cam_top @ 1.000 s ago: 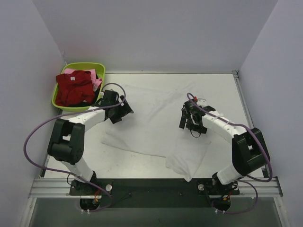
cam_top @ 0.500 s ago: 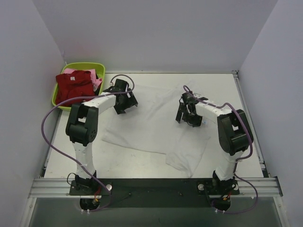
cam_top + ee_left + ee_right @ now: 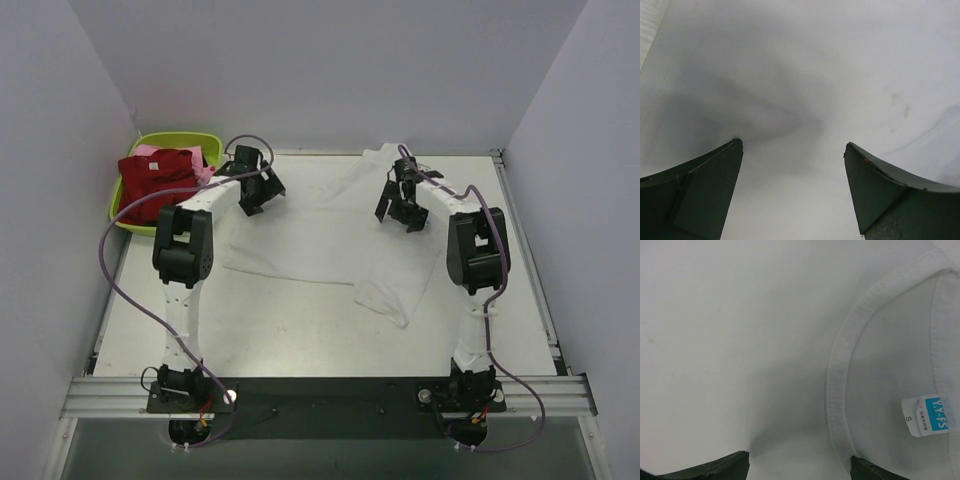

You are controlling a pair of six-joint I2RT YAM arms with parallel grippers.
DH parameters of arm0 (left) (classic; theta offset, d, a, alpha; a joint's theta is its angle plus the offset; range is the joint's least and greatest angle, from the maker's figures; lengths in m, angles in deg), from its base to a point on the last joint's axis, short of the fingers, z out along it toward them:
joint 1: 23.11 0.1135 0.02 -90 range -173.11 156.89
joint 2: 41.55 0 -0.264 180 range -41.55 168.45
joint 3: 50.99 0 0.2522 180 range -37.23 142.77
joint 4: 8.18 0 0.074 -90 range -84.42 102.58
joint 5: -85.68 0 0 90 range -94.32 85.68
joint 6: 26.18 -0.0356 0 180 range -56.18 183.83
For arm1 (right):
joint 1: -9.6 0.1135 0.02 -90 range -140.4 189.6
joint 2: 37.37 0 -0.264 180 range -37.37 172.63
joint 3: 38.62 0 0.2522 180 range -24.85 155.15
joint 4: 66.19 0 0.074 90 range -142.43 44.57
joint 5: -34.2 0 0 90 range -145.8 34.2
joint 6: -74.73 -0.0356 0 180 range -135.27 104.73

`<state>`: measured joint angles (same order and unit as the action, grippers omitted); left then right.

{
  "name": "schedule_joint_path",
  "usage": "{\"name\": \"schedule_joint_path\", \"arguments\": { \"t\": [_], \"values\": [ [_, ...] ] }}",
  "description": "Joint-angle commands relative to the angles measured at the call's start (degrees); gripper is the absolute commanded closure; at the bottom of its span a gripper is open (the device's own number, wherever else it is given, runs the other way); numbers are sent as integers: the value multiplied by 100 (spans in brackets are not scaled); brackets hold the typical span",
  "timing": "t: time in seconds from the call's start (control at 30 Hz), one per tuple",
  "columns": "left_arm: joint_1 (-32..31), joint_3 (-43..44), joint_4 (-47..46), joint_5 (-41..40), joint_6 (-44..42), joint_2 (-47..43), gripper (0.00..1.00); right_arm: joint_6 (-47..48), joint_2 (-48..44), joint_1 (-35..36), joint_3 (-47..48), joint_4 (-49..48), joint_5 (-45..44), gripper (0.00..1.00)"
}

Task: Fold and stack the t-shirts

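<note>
Cloth of the white t-shirt point(image 3: 320, 245) lies spread on the table point(image 3: 520, 300). The left gripper point(image 3: 792, 145) hangs over its far-left part with jaws apart and empty. The right gripper point(image 3: 799, 455), also with jaws apart, is above its collar near the blue neck label point(image 3: 925, 415). Left of the white shirt, the dark red t-shirt point(image 3: 150, 185) and pink t-shirt point(image 3: 150, 152) sit in the green basin point(image 3: 185, 138).

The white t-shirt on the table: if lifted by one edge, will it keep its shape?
Probably floppy: the white t-shirt lies in soft wrinkles, so it would likely droop when lifted. It looks thin, so a push would probably bunch it rather than slide it.
</note>
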<state>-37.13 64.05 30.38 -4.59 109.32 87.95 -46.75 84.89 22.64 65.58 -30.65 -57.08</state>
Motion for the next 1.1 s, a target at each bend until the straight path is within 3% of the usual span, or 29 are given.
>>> {"name": "schedule_joint_path", "arguments": {
  "t": [0.0,0.13,0.37,0.5,0.77,1.07],
  "values": [
    [426,286,17,282,214,630,7,327,729,-91,939,660,260,19],
    [593,314,-361,659,363,402,6,581,800,-91,1503,749,154,19],
    [620,-353,-863,880,364,-1440,3,969,-763,6,942,142,-531,16],
    [550,-985,-459,634,267,-2470,3,873,-1694,199,178,168,-514,15],
    [532,-3453,121,-385,12,-4544,3,161,-3769,989,-2827,-366,-522,15],
    [962,-5029,148,-808,82,-5347,9,-42,-5615,1192,-4218,-447,-224,16]
  ]
}}
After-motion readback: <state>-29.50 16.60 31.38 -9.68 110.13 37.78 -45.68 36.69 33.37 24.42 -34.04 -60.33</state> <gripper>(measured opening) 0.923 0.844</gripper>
